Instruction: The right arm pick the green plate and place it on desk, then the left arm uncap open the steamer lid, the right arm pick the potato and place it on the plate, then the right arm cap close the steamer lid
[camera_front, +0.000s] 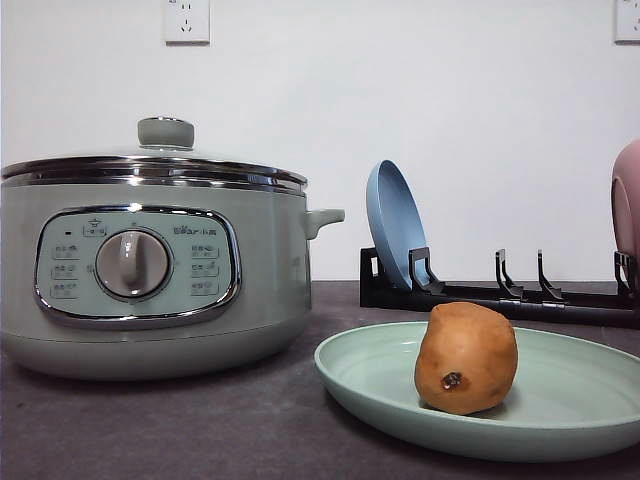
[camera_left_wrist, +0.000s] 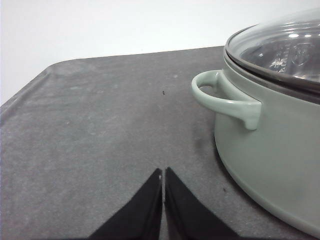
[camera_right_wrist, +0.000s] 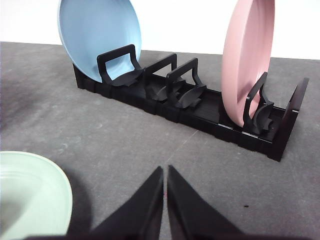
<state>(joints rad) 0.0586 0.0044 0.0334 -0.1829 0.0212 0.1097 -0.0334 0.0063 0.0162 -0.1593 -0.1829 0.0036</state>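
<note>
- Front view: the potato (camera_front: 466, 358) sits on the green plate (camera_front: 560, 420), which lies flat on the desk (camera_front: 200, 430); the steamer lid (camera_front: 160, 160) rests on the steamer (camera_front: 150, 280). Every step looks done.
- Left wrist view: the left gripper (camera_left_wrist: 163, 175), jaws together and empty, hangs over bare desk beside the steamer's handle (camera_left_wrist: 225, 100).
- Right wrist view: the right gripper (camera_right_wrist: 165, 172), jaws together and empty, sits between the green plate's rim and the black rack (camera_right_wrist: 200, 110) holding the blue plate (camera_right_wrist: 100, 35) and pink plate (camera_right_wrist: 247, 60).
</note>
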